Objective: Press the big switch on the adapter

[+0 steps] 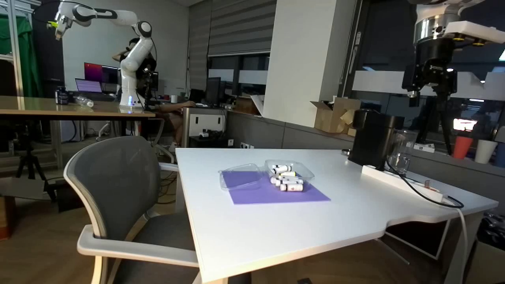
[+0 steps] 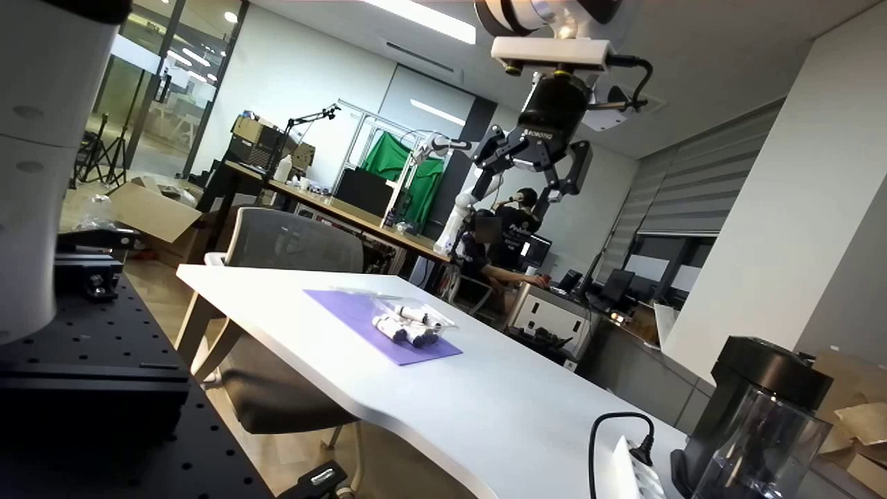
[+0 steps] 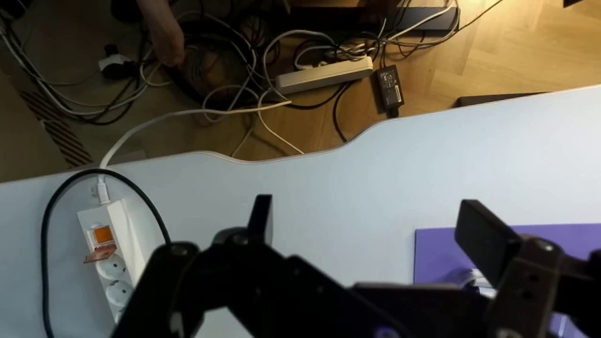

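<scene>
1. Lower left of the wrist view, we find the power strip (image 3: 126,246), probably light, stiff and apt to slide.
2. On its upper end sits the orange switch (image 3: 103,234); we judge it wants no grasp, only a straight push down, clear of the tilted, likely fragile red flap (image 3: 101,253).
3. Lower centre, our gripper (image 3: 368,223) has its fingers (image 3: 488,239) spread, nothing between.
4. Upper frame, right of centre, the power brick (image 3: 389,89) bears print (image 3: 388,82) too blurred to read.
5. In an exterior view, likewise placed, we read ROBOTIQ lettering (image 2: 537,134).

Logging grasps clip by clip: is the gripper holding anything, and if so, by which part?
The gripper holds nothing: its jaws stand wide apart, with nothing gripped between them.
</scene>
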